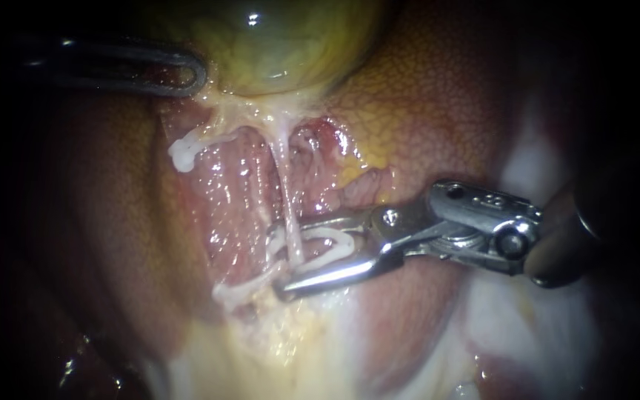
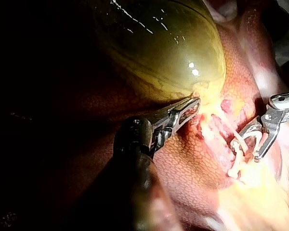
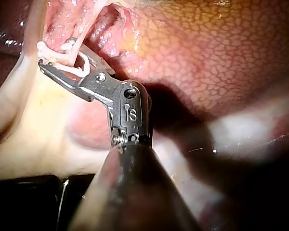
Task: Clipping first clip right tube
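The left instrument's pincer point(image 2: 195, 102) lay pressed together on the pale tissue at the lower edge of the gallbladder point(image 1: 298, 37), well apart from the right instrument's pincer point(image 1: 277, 261). Between the two ran a strip of raw red bed, bounded on both sides by the mottled liver point(image 1: 438, 96) and fading into pale fatty tissue toward the endoscope view's bottom edge. The right tube point(image 1: 285, 185) dropped from the gallbladder as a thin pale strand across that bed. It passed between the spread jaws of the right pincer, near their tips. A white clip point(image 1: 335, 242) sat in the gap along the upper jaw, crossing the tube. Pale fatty tissue point(image 1: 261, 348) lay just under the lower jaw.
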Action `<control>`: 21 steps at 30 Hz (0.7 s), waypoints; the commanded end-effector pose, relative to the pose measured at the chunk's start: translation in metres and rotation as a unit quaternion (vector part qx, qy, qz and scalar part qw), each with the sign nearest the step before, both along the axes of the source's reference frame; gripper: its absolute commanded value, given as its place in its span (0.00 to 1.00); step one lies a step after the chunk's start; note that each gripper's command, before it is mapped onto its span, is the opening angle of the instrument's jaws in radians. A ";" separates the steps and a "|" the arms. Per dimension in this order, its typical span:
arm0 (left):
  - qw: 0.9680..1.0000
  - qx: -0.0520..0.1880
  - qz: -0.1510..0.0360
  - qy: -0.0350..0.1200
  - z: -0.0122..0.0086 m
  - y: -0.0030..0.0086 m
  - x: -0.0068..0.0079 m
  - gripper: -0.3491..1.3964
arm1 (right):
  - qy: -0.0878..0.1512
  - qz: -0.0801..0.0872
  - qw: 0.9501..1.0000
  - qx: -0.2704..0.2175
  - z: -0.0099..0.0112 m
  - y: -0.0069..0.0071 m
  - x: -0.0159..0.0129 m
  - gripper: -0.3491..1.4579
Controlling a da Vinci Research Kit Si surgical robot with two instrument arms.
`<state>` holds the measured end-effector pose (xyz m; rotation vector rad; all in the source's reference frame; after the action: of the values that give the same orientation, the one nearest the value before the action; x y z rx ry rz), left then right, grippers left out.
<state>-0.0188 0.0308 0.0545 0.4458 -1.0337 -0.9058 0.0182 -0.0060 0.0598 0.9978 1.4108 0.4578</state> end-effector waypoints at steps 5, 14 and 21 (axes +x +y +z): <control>1.000 0.000 0.000 0.000 0.0000 0.0000 0.0000 0.00 | 0.029 -0.010 1.000 0.005 -0.0005 -0.0004 0.0001 0.42; 1.000 0.000 0.000 0.000 0.0000 0.0000 0.0000 0.00 | 0.049 -0.032 0.998 0.008 -0.0019 -0.0013 0.0010 0.40; 1.000 0.000 0.000 0.000 0.0000 0.0000 0.0000 0.00 | 0.045 -0.032 0.998 0.017 -0.0021 -0.0010 0.0015 0.31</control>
<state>-0.0188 0.0308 0.0545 0.4459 -1.0337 -0.9058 0.0197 -0.0070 0.0576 1.1002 1.4525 0.3934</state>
